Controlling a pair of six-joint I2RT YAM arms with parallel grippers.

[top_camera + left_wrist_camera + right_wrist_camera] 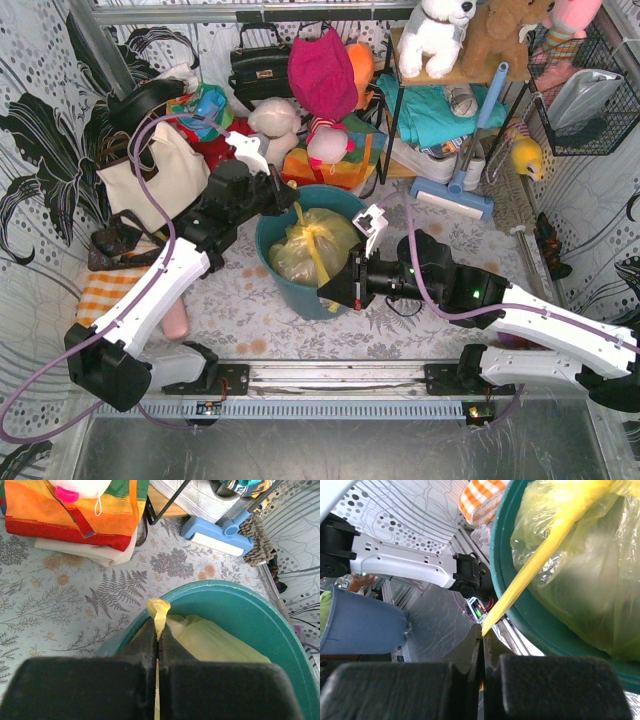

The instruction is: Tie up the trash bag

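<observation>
Left tool (158, 632) and right tool (481, 632) each pinching a twisted tail of trash bag (300, 252); pull apart evenly to cinch, without tearing.

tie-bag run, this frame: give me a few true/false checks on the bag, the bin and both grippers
1. The trash bag sits inside the teal bin. True.
2. The left gripper hangs open above the bag. False: its jaws are shut on a twisted yellow strip of the bag at the bin's rim.
3. The right gripper pinches a strip of the bag that runs out over the bin's rim. True.
4. The cream tote bag lies to the right of the bin in the top view. False: it lies to the left of the bin, beyond the left arm.
</observation>
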